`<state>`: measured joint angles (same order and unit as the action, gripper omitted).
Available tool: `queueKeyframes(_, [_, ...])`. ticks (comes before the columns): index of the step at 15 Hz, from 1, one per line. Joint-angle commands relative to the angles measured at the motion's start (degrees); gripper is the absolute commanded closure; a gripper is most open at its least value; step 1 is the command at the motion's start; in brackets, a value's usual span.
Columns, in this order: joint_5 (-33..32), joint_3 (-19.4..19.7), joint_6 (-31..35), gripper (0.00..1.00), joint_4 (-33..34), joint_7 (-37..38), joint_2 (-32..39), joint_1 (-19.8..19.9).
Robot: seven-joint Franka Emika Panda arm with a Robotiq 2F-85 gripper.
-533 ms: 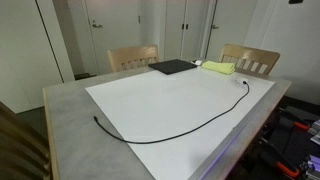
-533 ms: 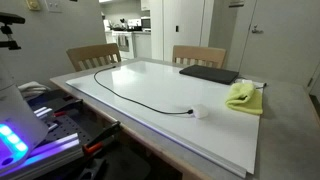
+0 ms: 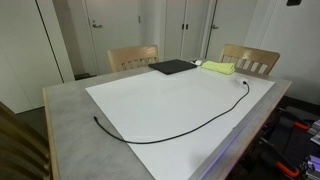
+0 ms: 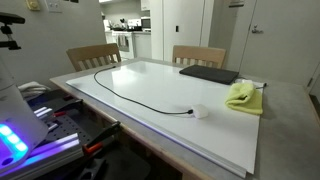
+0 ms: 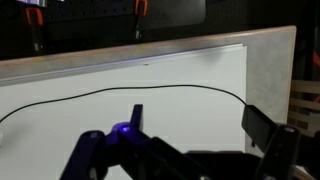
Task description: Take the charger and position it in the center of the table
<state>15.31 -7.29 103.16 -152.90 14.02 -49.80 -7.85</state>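
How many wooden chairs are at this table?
3. One wooden chair and a second chair stand at the far side of the table; a third chair is cut off at the near corner. Others may be out of frame.

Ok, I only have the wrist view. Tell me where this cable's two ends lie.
Observer: The cable curves across the white sheet. One end lies by the sheet's edge, the other near a yellow-green cloth.
Operator: Name what else sits on the table.
Observer: A flat black pad lies at the far end of the table, beside the cloth and apart from the cable.
Operator: Now describe what's around the table.
Observer: Two wooden chairs stand along the side by the pad and cloth.
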Motion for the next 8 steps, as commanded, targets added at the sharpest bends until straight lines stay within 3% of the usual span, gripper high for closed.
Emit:
queueKeyframes(1, [-1.0,-0.7,-0.1,0.00,3.3,-2.8,6.4,1.1])
queueKeyframes(8, [-1.8,-1.9,-0.5,0.00,9.3,-6.4,17.0,-0.5])
